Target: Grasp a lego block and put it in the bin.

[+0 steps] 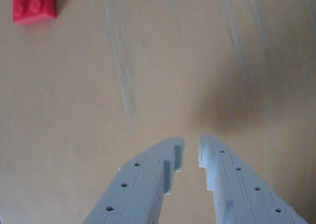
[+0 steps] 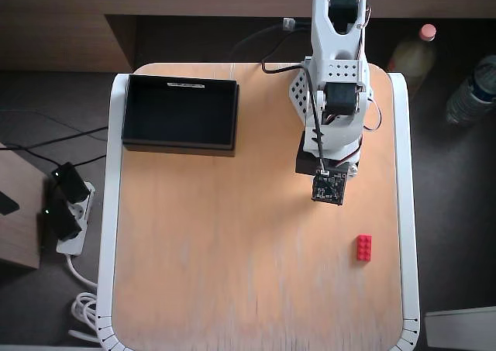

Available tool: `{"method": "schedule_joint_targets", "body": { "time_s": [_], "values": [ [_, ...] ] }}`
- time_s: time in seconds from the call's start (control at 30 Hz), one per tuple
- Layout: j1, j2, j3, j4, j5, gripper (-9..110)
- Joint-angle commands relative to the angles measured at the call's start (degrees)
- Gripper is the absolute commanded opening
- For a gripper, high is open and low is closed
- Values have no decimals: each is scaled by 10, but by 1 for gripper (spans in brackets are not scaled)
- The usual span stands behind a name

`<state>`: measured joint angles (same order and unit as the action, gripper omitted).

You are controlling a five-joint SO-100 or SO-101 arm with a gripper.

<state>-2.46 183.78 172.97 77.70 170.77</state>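
Note:
The lego block (image 2: pixel 363 247), a small red studded brick, lies on the wooden table toward the right front in the overhead view. In the wrist view the lego block (image 1: pixel 33 5) sits at the top left corner, far from my gripper (image 1: pixel 191 144). The two grey fingers stand almost together, with only a narrow slit between the tips and nothing in it. The bin (image 2: pixel 180 145), a shallow black box with a white label strip, stands at the table's back left and looks empty. The arm (image 2: pixel 335 95) rises from the back right, its wrist above the table just behind the block.
The table (image 2: pixel 232 273) has a white raised rim along both sides. Off the table, a power strip (image 2: pixel 66 211) with cables lies on the floor to the left. Two bottles (image 2: pixel 411 53) stand on the floor to the right.

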Motion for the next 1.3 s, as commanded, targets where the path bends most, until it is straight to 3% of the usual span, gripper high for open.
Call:
{"method": "schedule_joint_targets", "body": {
  "time_s": [0.0,0.47,0.97,1.27],
  "values": [
    [-9,52,89,6,-3,0],
    [-16,52,89,6,9,0],
    [-4,43,82,-5,151,0],
    [1,-120,-45,-53,130,0]
  ]
}}
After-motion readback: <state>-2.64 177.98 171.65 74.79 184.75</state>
